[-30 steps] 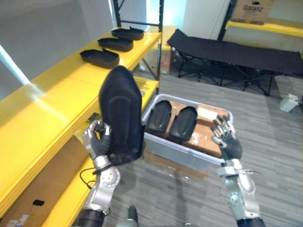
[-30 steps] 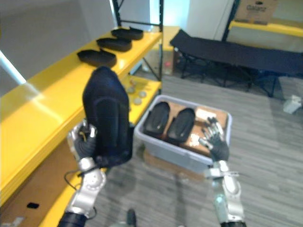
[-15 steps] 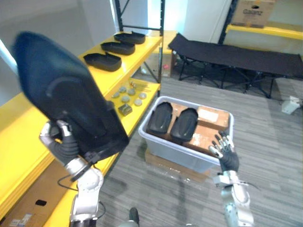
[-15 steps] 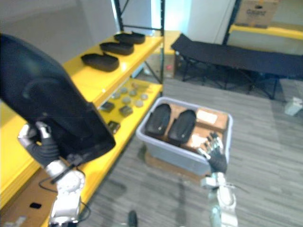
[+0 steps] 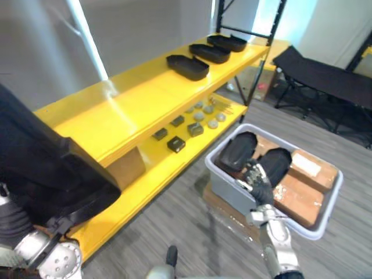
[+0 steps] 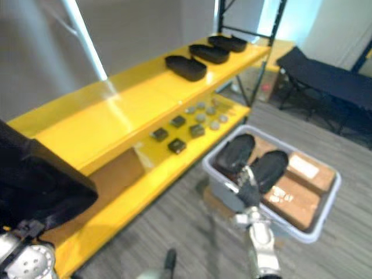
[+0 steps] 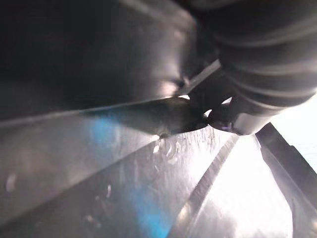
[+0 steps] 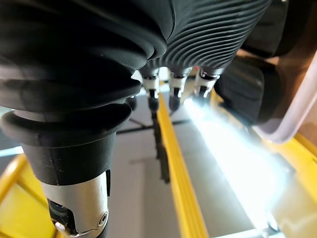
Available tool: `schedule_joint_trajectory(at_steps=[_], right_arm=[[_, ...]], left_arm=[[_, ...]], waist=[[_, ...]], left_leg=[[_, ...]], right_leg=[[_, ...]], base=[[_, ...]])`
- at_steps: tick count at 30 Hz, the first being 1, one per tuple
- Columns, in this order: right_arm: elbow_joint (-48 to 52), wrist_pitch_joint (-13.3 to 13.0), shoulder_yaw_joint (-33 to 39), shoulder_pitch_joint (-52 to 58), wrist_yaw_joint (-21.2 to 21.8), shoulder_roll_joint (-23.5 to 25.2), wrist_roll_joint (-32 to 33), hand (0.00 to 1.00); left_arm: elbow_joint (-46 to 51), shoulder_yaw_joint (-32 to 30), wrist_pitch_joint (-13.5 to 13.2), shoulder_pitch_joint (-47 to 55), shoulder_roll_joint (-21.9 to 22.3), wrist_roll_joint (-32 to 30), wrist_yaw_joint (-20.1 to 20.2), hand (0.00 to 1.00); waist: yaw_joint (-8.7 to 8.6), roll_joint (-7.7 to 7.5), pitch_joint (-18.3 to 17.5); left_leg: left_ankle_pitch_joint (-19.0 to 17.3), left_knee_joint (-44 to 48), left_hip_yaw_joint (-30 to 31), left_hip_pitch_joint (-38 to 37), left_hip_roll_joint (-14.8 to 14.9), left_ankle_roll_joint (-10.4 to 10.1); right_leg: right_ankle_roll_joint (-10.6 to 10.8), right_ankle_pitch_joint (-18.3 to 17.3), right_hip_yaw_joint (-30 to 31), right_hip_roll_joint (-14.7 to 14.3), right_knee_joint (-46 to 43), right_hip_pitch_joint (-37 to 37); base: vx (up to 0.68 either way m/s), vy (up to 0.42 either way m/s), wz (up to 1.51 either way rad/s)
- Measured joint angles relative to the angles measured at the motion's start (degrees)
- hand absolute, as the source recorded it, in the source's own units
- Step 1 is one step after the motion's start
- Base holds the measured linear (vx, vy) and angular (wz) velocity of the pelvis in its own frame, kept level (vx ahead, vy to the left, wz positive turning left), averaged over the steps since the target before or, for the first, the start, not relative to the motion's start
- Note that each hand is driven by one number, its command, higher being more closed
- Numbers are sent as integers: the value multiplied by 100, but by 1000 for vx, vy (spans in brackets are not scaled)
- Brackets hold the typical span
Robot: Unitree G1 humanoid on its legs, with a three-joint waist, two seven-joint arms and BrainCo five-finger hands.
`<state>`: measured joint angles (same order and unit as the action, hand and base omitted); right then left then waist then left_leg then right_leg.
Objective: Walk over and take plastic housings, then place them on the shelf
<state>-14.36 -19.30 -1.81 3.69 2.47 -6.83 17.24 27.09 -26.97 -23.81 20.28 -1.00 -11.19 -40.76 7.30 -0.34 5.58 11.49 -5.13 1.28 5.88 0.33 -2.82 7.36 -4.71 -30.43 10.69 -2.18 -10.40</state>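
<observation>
Fingers [image 5: 251, 171] on the right hand [image 5: 259, 186] were loose and empty by the bin [image 5: 228, 195]. The left hand [image 5: 10, 221] carried a black housing [image 5: 36, 168] beside the shelf [image 5: 139, 104], ready to set down; its grip was hidden.

Right hand [image 5: 260, 185] lowered, fingers [image 5: 251, 172] loosely spread.

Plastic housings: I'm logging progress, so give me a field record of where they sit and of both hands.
shelf housings: three, in a row on the yellow shelf
bin housings: two, side by side in the grey bin
raised housing: against the left hand
right hand: open, empty, before the bin
</observation>
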Motion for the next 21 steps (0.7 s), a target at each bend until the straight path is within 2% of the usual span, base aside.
schedule_joint_trajectory(at_steps=[3,7,10,11,14,16,18,21], right_arm=[[0,71,5,31,-1,29,0,0],[3,100,49,273,-190,36,-6,0],[3,99,58,257,-260,51,-20,0],[6,93,64,257,-255,54,-20,0],[32,80,161,302,-243,72,-99,0],[118,75,306,427,-256,69,-230,0],[201,68,373,522,-248,72,-232,0],[240,43,408,508,-216,57,-257,0]], left_arm=[[0,13,-125,11,61,12,199,100],[0,63,-472,-104,66,21,612,100],[1,65,-537,-49,63,30,722,100],[1,81,-562,-38,63,182,785,100],[33,123,-621,-50,5,295,896,100],[133,355,-631,-81,-109,470,1000,100],[151,530,-642,-208,-162,471,997,100],[151,810,-635,-373,-360,454,994,100]], waist=[[-35,-15,1],[-78,-46,37],[11,-19,148],[4,-28,178],[-65,-50,277],[-110,-67,304],[-177,-69,336],[-216,-164,444]], left_leg=[[25,-1,145,24,-77,43],[-48,1,-170,226,-129,235],[55,1,-122,232,-173,304],[55,1,-62,237,-224,305],[63,2,-6,255,-326,317],[166,3,142,338,-403,367],[328,6,256,422,-443,373],[385,33,343,407,-457,353]], right_leg=[[42,-30,-271,4,-38,-140],[89,-60,-1018,21,-42,-387],[7,-204,-1061,34,-145,-458],[-5,-334,-1024,37,-196,-464],[-58,-815,-347,14,-615,-257],[-117,-1046,-69,-1,-901,-88],[-58,-1020,-69,-24,-986,-80],[-68,-1022,252,-62,-1022,-94]], base=[[-3,-3,38],[-24,26,89],[-26,35,49],[-59,21,49],[-70,2,45],[-40,-41,45],[16,-46,47],[6,-28,22]])
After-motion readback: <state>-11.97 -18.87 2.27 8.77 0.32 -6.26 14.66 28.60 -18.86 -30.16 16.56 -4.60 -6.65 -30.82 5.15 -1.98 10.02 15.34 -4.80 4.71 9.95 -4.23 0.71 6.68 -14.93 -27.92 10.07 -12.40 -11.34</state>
